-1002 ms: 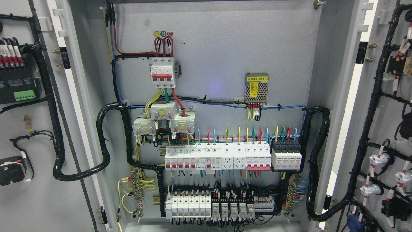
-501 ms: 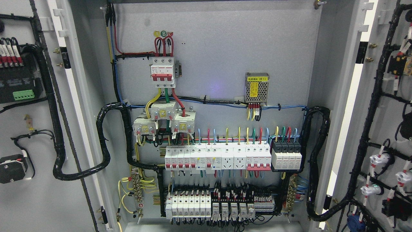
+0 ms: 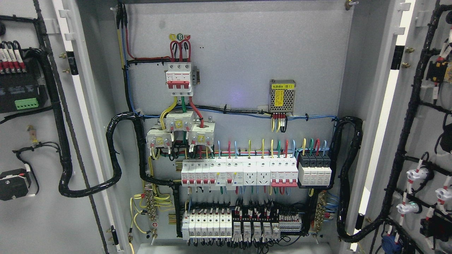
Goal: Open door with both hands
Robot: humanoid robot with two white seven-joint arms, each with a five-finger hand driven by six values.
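Note:
Both doors of a grey electrical cabinet stand swung wide. The left door shows its inner face at the picture's left, with black cable looms and a black module on it. The right door shows its inner face at the right, carrying black wiring and white lamp backs. Between them the cabinet's back panel is fully in view, with rows of white breakers. No robot hand or arm appears anywhere in the head view.
A thick black cable loom loops from the left door into the cabinet, and another loom loops to the right door. A small power supply with a yellow label sits on the panel. Terminal blocks line the bottom.
The left door's parts and the right door's sit almost exactly where they did, and the doors stand about as wide as before. The cabinet interior holds still.

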